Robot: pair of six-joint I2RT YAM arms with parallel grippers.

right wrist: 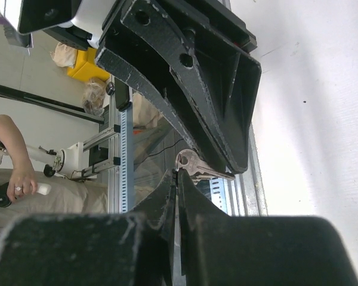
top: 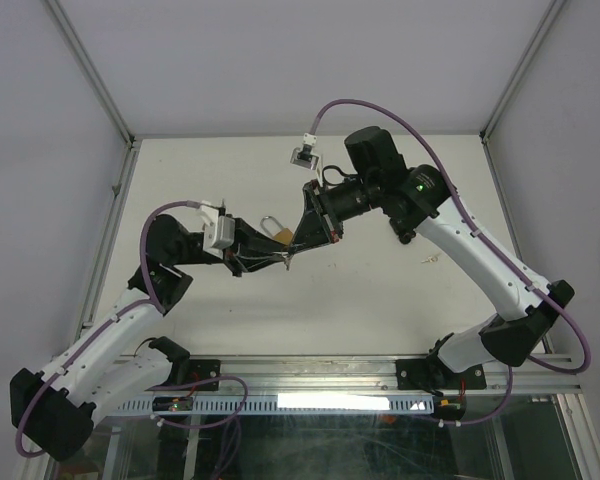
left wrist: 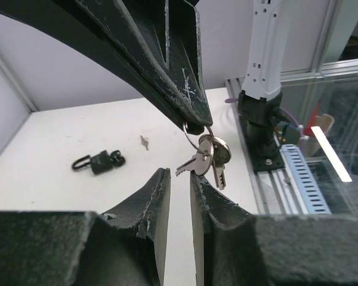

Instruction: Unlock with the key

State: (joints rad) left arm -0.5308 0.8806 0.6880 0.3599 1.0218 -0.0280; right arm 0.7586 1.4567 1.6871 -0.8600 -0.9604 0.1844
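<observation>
Left gripper [left wrist: 179, 179]: low centre of its own wrist view, jaws a narrow gap apart and holding nothing. The key tips hang right at the mouth of that gap.

Padlock [left wrist: 99, 162]: lies on its side on the table [top: 380, 300], left of centre in the left wrist view and well apart from both grippers. Its shackle looks closed and no key is in it. In the top view it peeks out from beneath the right arm.

Metal bit [left wrist: 144, 142]: a small loose piece on the table just right of the padlock, too small to name.

Keys [left wrist: 206, 156]: a small bunch on a ring, off the table, dangling centre-right in the left wrist view.

Right gripper [right wrist: 175, 179]: jaws pressed together on the keys at the ring end. It comes in from the upper right of the top view.

Done, by my reading: the keys are picked up and brought in front of the left gripper, as if for a handover or a regrip.

Left to do: pick out one key, steady the padlock, get the key into the keyhole, then turn it. The unlocking itself has not begun.
</observation>
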